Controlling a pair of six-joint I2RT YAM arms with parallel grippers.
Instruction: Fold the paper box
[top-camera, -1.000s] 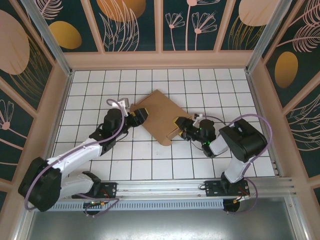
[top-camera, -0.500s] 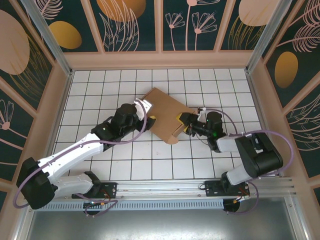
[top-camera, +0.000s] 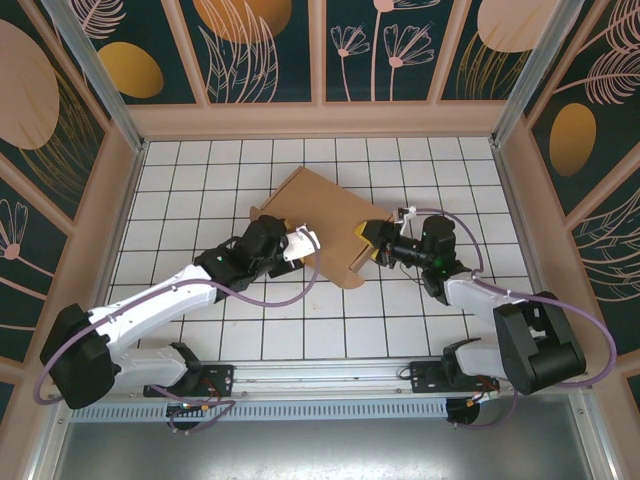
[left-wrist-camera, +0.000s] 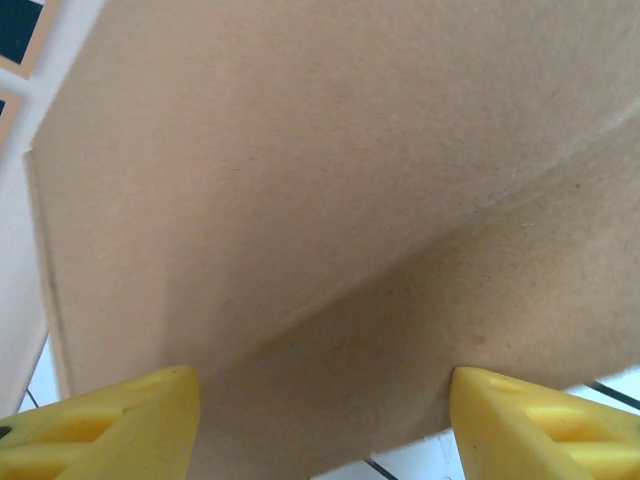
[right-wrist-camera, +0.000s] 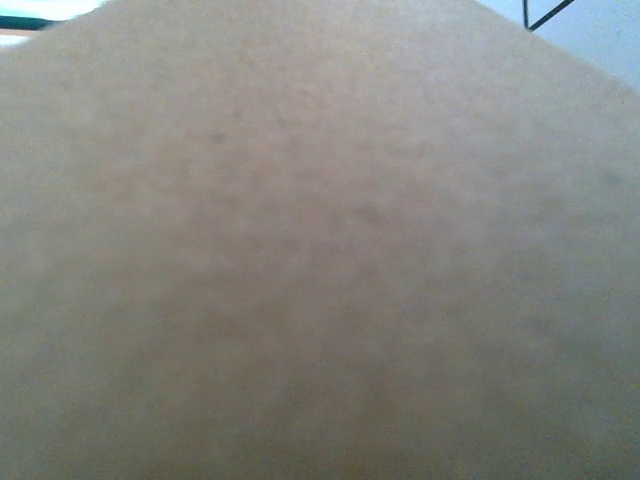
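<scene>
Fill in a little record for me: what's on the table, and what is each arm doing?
object: paper box, plain brown cardboard, lying askew between the two arms
surface: white gridded table
left gripper: at the box's near-left edge, fingers spread apart
right gripper: at the box's right edge; grip unclear

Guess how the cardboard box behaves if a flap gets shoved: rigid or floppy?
Probably hinges rather than moving as one piece: the paper box shows a crease across its panel in the left wrist view. Its edge looks thin, so likely light and apt to skid on the smooth tiled table. Panels look flat, so stiff between folds.
</scene>
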